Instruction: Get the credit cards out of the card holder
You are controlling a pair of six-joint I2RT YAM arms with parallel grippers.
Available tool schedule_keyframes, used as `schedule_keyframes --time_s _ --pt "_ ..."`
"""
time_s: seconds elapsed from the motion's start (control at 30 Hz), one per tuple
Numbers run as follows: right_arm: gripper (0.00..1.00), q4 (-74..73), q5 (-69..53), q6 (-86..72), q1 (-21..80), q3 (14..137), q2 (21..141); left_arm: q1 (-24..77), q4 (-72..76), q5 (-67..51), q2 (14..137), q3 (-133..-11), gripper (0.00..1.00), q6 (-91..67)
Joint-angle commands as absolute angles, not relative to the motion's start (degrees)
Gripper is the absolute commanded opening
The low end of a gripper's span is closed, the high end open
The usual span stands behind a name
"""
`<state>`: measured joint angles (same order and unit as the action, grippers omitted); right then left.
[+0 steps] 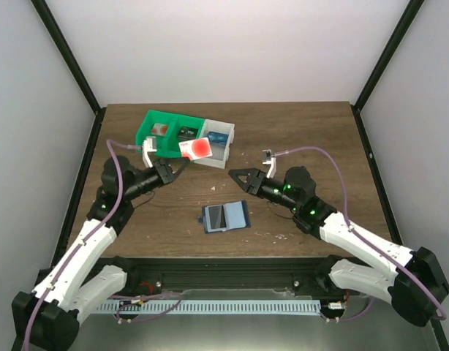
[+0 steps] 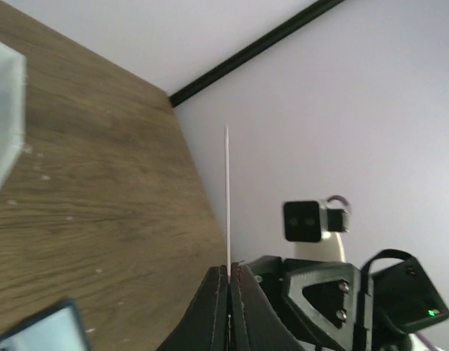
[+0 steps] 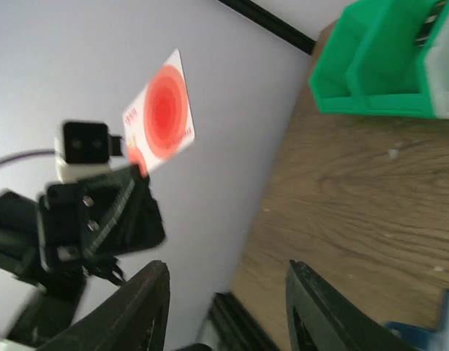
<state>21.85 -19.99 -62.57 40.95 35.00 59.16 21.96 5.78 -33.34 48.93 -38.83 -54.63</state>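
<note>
My left gripper is shut on a white credit card with a red spot and holds it in the air in front of the tray. In the left wrist view that card shows edge-on, upright between the shut fingertips. In the right wrist view its face stands above the left gripper. My right gripper hangs open and empty just right of the card, its fingers wide apart. The blue card holder lies flat on the table below both grippers.
A green-and-white three-compartment tray stands at the back, left of the middle, with other cards lying in its compartments. Its green wall shows in the right wrist view. Black frame posts rise at the table's back corners.
</note>
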Motion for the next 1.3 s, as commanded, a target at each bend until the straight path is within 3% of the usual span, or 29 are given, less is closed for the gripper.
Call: schedule_keyframes --time_s 0.0,0.13,0.37,0.6,0.97,1.1,1.27 --pt "0.47 8.33 -15.51 -50.85 40.61 39.33 58.12 14.20 -6.46 -41.53 51.85 -43.48 0.00 -44.52" --pt "0.48 -1.12 -5.34 -49.15 39.71 44.21 63.93 8.35 -12.09 -42.50 55.20 -47.56 0.00 -40.18" --pt "0.56 1.42 1.52 -47.79 37.24 51.80 78.66 2.07 -21.13 -37.58 57.19 -50.27 0.00 -36.61" --pt "0.62 1.18 5.53 -45.04 36.39 62.27 92.67 1.03 -24.32 -35.07 56.59 -46.32 0.00 -36.19" --pt "0.61 -4.46 11.09 -41.77 36.39 77.42 110.08 0.88 -23.84 -34.31 52.45 -40.22 0.00 -37.38" --pt "0.58 -6.98 14.25 -40.63 36.39 81.20 113.97 0.92 -24.14 -34.69 51.41 -39.08 0.00 -36.82" --pt "0.42 -6.43 14.71 -37.13 36.34 83.09 117.33 0.88 -25.40 -34.07 50.85 -39.29 0.00 -35.51"
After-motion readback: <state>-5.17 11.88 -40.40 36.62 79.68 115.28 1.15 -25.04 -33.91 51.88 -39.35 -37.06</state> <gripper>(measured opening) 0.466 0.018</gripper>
